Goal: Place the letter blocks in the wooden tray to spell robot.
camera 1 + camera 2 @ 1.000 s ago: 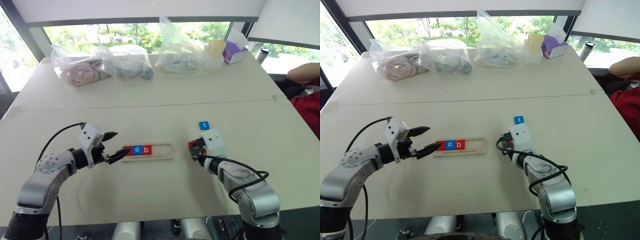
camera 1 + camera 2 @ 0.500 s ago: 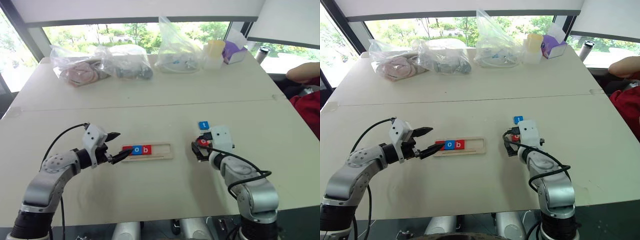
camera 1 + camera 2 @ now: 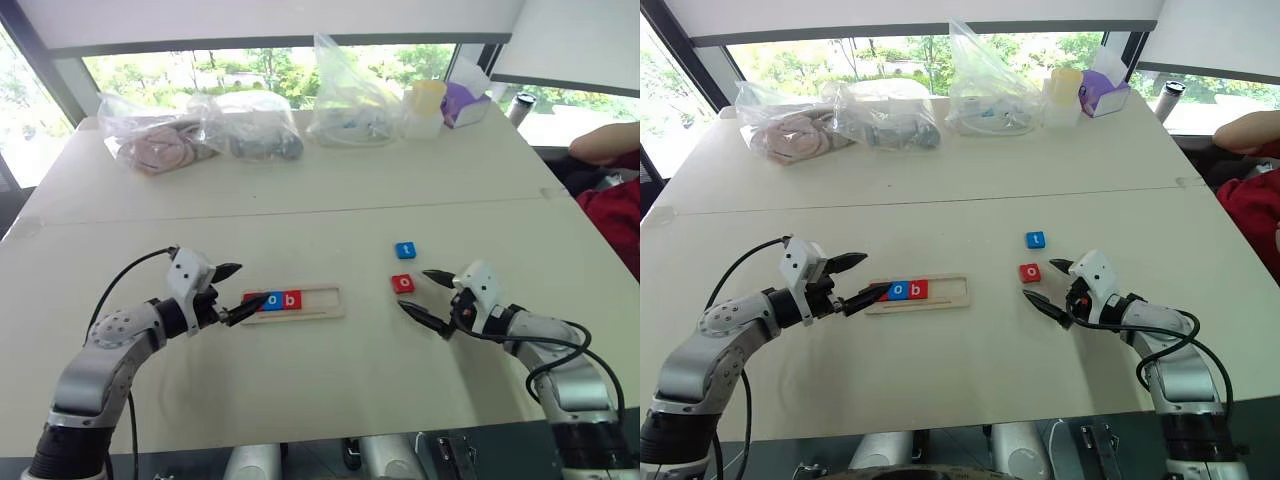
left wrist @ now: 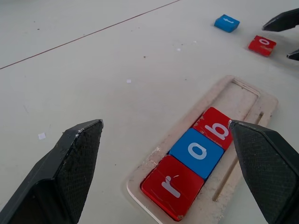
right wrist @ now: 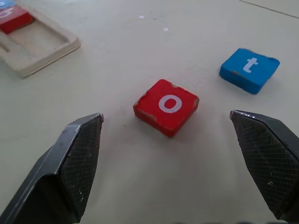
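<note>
Gaping wide, right tool [image 3: 1050,285] holds nothing.

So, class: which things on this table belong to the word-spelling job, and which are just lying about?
Job: pale wooden tray holding red r, blue o, red b; loose red o tile; loose blue t tile.

Lying about: clear plastic bags, yellow-lidded cup, purple box.
</note>
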Available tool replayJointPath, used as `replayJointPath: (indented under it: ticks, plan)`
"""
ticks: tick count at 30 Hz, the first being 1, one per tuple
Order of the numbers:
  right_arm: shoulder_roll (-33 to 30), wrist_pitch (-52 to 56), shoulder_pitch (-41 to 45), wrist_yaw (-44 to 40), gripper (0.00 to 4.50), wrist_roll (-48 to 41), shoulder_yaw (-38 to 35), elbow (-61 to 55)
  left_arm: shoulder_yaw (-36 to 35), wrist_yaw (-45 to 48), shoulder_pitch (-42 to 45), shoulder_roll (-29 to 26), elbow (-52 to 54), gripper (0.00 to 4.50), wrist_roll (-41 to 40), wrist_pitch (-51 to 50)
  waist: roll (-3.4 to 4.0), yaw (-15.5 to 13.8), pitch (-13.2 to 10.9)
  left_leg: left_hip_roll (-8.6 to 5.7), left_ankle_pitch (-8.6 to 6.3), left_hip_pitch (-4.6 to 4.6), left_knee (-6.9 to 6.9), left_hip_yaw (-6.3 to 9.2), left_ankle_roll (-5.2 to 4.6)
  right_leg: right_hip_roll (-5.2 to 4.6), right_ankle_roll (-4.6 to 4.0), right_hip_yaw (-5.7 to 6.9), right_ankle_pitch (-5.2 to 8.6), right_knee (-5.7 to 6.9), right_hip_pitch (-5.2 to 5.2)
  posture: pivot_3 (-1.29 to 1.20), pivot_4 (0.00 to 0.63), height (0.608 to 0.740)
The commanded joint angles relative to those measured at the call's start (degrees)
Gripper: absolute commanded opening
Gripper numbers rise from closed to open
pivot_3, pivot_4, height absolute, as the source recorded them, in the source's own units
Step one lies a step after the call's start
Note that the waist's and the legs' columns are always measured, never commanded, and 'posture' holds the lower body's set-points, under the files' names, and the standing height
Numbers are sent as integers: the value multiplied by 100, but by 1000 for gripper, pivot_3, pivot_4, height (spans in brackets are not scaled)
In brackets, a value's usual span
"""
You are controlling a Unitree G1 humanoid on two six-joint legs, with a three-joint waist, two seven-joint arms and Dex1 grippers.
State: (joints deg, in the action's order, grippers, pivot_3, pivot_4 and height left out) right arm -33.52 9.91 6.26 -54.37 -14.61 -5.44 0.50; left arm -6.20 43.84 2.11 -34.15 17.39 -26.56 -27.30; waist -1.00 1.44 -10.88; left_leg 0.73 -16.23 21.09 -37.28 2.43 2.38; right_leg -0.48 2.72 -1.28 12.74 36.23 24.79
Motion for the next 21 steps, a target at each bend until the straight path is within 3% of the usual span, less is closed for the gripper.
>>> replayJointPath:
  ticks: [1,9,14,17,21]
  plan:
    - [-270,-688,354,-509,4464,123,179,489,-245,76,-47,-138,164,4500,-116,39,0,-15,0,0,0,-17,-1,0,0,0,0,0,0,0,0,0,150,740]
    - [-646,-1659,1440,-1613,4464,397,677,2259,-282,155,-127,-243,171,4500,-137,19,-1,-40,-1,-1,0,-20,-1,-26,0,-7,4,-16,-1,-3,-3,0,150,740]
    - [-550,-2309,2397,-2094,4464,702,1011,3677,-368,135,-259,-307,305,4500,-150,-47,-5,-30,-3,-1,-2,-64,6,-41,-2,-8,5,-25,-2,-3,-31,0,150,740]
    - [-435,-2424,2695,-2558,3618,658,1150,4037,-477,83,-415,-369,441,4500,-161,-102,-6,-19,-3,0,-2,-68,7,-44,-2,-7,4,-28,-2,-3,-32,0,150,740]
    - [-375,-2252,2655,-2769,1574,614,1194,3825,-603,55,-583,-420,524,4500,-189,-105,-5,-23,-3,6,-2,-69,8,-44,-3,-7,5,-28,-3,-2,-32,0,150,740]
